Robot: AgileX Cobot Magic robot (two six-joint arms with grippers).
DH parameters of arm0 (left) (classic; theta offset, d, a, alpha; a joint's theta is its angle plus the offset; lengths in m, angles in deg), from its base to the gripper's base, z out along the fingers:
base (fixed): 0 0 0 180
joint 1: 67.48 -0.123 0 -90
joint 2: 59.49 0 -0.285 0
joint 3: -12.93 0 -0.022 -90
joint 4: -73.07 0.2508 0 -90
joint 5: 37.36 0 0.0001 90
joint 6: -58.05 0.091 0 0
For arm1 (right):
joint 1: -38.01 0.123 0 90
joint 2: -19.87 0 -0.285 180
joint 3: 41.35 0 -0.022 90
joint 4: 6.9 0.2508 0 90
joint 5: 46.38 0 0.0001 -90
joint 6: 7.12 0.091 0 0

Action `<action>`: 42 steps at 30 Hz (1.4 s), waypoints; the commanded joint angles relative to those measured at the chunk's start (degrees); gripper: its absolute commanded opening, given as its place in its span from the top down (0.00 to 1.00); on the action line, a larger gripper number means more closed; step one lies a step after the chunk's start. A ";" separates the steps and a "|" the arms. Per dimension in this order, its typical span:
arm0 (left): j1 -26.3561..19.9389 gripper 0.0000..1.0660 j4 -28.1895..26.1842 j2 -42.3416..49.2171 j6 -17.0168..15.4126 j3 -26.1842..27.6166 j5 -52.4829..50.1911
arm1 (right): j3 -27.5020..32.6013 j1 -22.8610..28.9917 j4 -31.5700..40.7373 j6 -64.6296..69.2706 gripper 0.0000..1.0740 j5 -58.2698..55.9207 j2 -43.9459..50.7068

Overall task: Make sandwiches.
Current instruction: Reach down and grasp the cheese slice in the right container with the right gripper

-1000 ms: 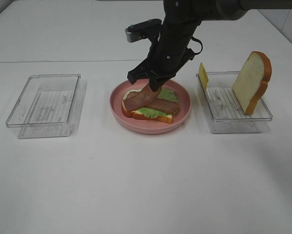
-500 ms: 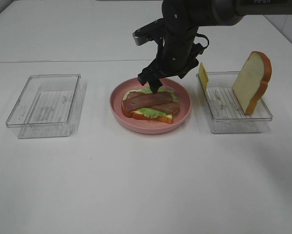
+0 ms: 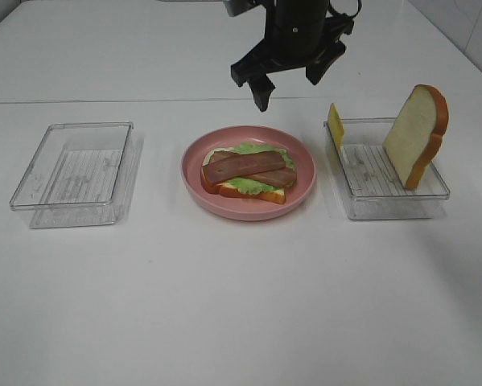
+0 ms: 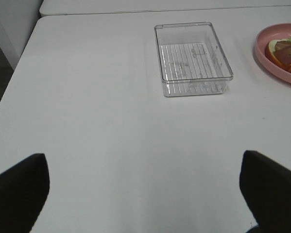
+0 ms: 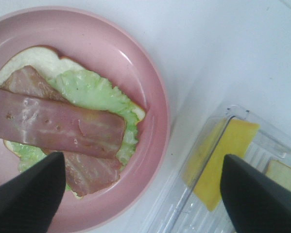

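Note:
The sandwich lies on the pink plate: a bread slice, green lettuce and two crossed bacon strips. A second bread slice leans upright in the right clear tray, with a yellow cheese slice at the tray's far left end; the cheese slice also shows in the right wrist view. My right gripper is open and empty, above and behind the plate. My left gripper is open over bare table, off the exterior high view.
An empty clear tray stands left of the plate; it also shows in the left wrist view. The white table's left edge shows in the left wrist view.
My right gripper let go of the second bacon strip, which now lies across the first, and rose up and back from the plate.

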 commanded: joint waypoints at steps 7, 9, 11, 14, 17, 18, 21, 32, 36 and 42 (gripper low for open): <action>-0.11 0.06 0.00 0.69 -0.11 -0.17 -0.40 | -3.90 -5.61 0.46 -0.74 0.20 -5.39 0.63; -0.11 0.06 0.00 0.69 -0.11 -0.17 -0.40 | -3.90 -6.42 1.26 -0.74 0.20 -5.39 0.63; -0.11 0.06 0.00 0.69 -0.11 -0.17 -0.40 | -3.90 -7.79 2.46 -0.74 0.20 -5.27 0.57; -0.11 0.06 0.00 0.69 -0.11 -0.17 -0.40 | -3.90 -9.63 3.44 -0.34 0.20 -5.16 0.34; -0.11 0.06 0.00 0.69 -0.11 -0.17 -0.40 | -3.90 -10.37 3.55 0.17 0.20 -5.27 -0.52; -0.11 0.06 0.00 0.69 -0.11 -0.17 -0.40 | -3.90 -10.89 3.84 0.52 0.20 -5.33 -1.03; -0.11 0.06 0.00 0.69 -0.11 -0.17 -0.40 | -3.90 -10.89 4.70 0.97 0.20 -5.27 -1.66; -0.11 0.06 0.00 0.69 -0.11 -0.17 -0.40 | -3.90 -10.89 5.84 0.92 0.20 -3.78 -6.82; -0.11 0.06 0.00 0.69 -0.11 -0.17 -0.40 | -3.90 -10.89 6.19 0.97 0.20 -2.86 -8.54; -0.11 0.06 0.00 0.69 -0.11 -0.17 -0.40 | -3.90 -10.89 6.19 1.09 0.21 -2.69 -10.26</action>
